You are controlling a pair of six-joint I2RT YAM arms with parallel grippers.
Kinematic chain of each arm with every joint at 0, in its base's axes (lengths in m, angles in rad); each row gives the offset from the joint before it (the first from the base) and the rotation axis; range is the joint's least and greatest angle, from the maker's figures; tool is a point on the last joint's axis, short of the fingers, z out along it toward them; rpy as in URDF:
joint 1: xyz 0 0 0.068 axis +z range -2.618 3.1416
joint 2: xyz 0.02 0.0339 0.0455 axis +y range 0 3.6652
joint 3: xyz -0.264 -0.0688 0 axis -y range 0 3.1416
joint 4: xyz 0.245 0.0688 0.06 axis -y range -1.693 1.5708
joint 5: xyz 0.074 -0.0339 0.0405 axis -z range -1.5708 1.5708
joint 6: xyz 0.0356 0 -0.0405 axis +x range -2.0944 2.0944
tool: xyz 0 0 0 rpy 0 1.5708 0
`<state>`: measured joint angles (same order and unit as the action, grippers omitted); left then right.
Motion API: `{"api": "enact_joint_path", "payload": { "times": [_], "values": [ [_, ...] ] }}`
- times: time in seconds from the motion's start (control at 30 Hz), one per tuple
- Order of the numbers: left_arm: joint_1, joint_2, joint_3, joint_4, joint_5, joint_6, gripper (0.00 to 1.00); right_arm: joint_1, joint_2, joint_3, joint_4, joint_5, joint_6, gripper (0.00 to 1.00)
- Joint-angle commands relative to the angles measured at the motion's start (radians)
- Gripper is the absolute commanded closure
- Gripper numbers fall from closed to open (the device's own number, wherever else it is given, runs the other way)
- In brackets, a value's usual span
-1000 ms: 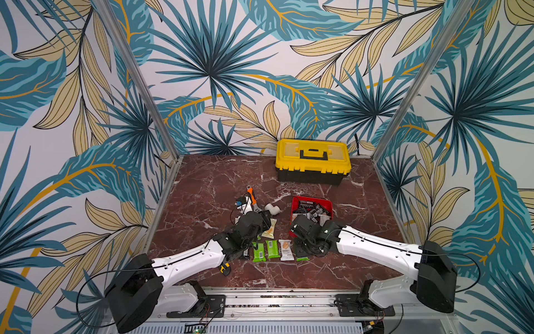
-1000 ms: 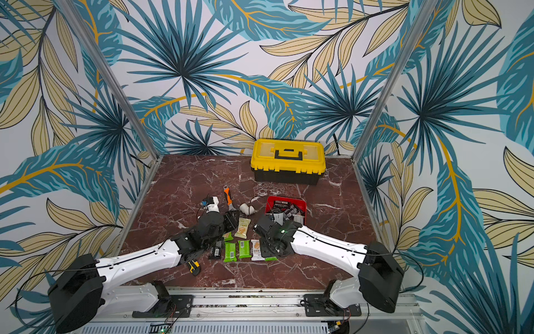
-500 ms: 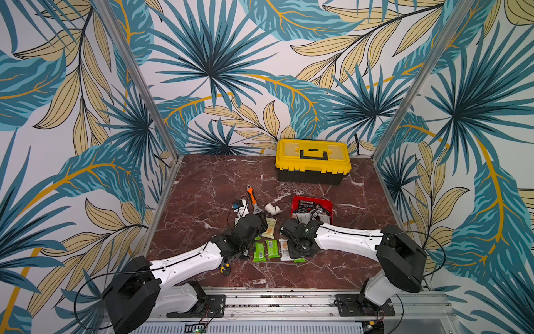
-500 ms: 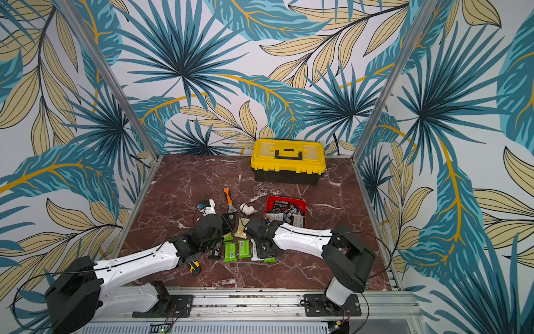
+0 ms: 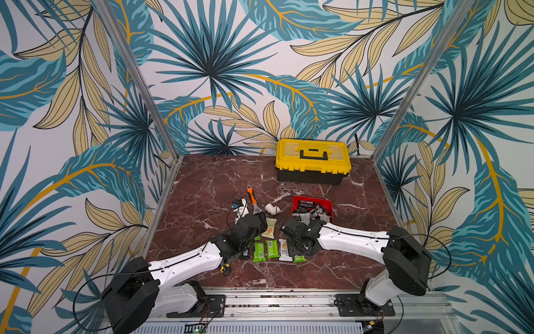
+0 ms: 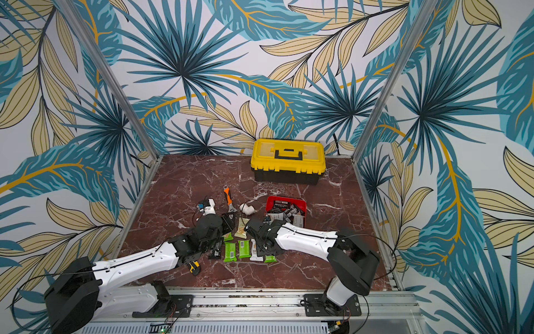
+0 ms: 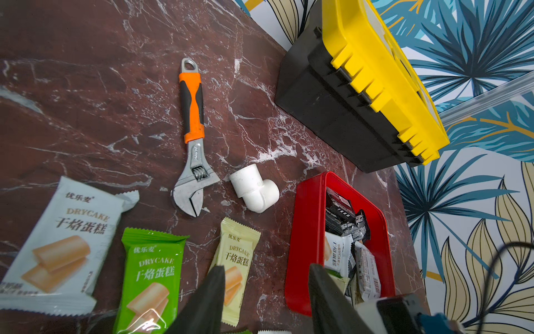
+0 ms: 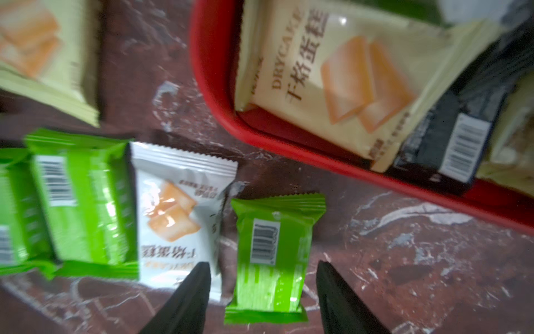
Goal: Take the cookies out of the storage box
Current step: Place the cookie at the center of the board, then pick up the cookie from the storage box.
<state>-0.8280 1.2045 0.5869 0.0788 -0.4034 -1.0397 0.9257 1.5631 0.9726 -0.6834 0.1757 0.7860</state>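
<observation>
My right gripper [image 8: 261,264], jaws wide and empty, hangs over a bright green wrapped packet [image 8: 271,245]; my left gripper [image 7: 266,267] gapes empty too. The shallow red plastic tray [image 5: 310,197], cookies [image 5: 309,207] inside, lies at one o'clock.

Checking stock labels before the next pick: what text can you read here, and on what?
"优乐麦", "DRYCAKE", "干焙蛋糕": white packet, green packet, cream packet, on the table.
"DRYCAKE", "干焙蛋糕": second cream packet, in the red tray.
Unreadable: barcode digits, black packets print, wrench stamp.
</observation>
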Motion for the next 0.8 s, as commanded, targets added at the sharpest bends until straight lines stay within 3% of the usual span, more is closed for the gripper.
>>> {"api": "enact_joint_path", "payload": {
  "times": [0.0, 0.2, 0.4, 0.67, 0.77],
  "values": [
    [0.000, -0.017, -0.009, 0.042, 0.016, 0.048, 0.49, -0.005, -0.115, 0.031, -0.048, -0.005, 0.011, 0.37],
    [-0.003, 0.075, 0.115, 0.058, 0.194, 0.285, 0.48, -0.130, -0.260, 0.053, -0.121, 0.016, -0.040, 0.37],
    [-0.011, 0.205, 0.283, -0.002, 0.442, 0.609, 0.47, -0.365, -0.423, -0.017, -0.136, -0.033, -0.077, 0.37],
    [-0.011, 0.405, 0.597, -0.391, 0.679, 1.229, 0.39, -0.499, -0.491, -0.053, -0.166, -0.075, -0.121, 0.37],
    [-0.007, 0.508, 0.754, -0.591, 0.677, 1.422, 0.38, -0.508, -0.512, -0.058, -0.173, -0.078, -0.119, 0.38]
  ]
}}
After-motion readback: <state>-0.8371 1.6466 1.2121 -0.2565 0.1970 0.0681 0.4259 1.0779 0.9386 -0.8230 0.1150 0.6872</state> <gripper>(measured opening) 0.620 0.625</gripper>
